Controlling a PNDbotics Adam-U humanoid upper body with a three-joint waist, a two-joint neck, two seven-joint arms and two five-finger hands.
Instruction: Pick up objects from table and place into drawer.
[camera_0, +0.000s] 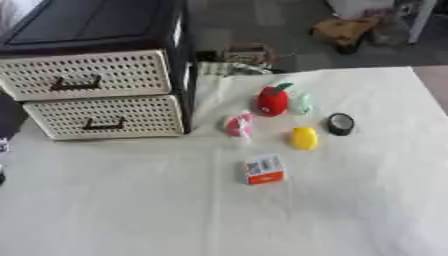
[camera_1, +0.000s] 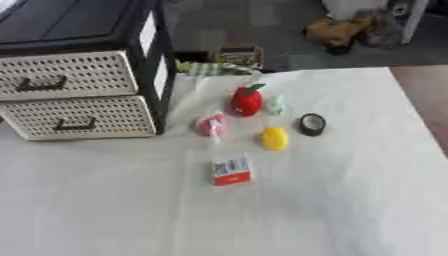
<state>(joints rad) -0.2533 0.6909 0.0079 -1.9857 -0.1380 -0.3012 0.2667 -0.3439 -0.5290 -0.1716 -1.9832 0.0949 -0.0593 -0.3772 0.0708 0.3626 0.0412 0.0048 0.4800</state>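
Left robot hand (camera_0: 8, 118) at edge, grip state unclear; box (camera_0: 263, 170) label illegible

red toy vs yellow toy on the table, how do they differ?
Colour: the red toy is red with a green stem; the yellow toy is plain yellow. Size: the red toy looks larger than the yellow toy. Place: the red toy sits farther back, beside a pale green thing; the yellow toy sits nearer, apart from its neighbours. Both are rounded and rest on the white tablecloth.

Bright, even daylight; worktop (camera_0: 332, 200) washed pale, near glare. Soft all over, blurred. Faint short shadows beside drawers (camera_0: 105, 95); floor beyond darker.
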